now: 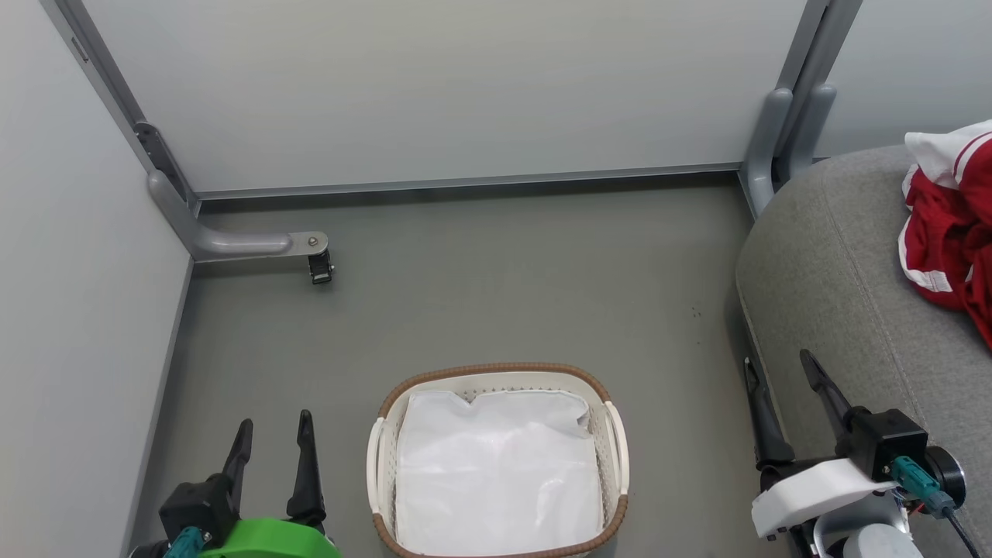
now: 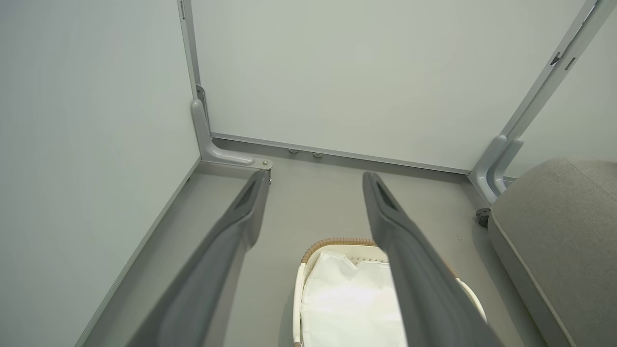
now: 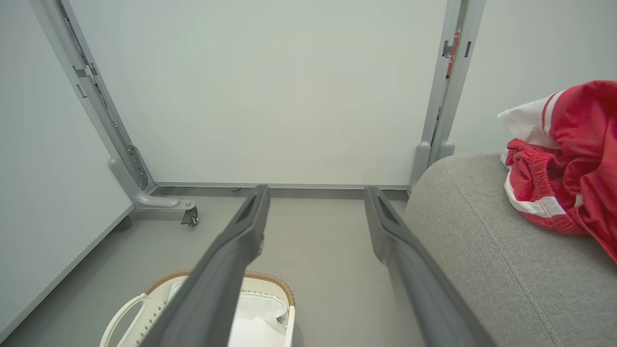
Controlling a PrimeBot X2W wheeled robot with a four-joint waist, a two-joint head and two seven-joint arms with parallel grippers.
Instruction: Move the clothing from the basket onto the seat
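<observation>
Beside basket, left tool and right tool spread wide, both empty.

Long dark-fingered left claw on green shell; right claw on white shell, teal cable plug at four o'clock.

One basket down there, one white sheet inside it. One grey seat, carrying one heap of red-and-white clothing, too bunched to count its pieces. Two grippers, left gripper and right gripper, two dark fingers apiece. At least two caster wheels.
</observation>
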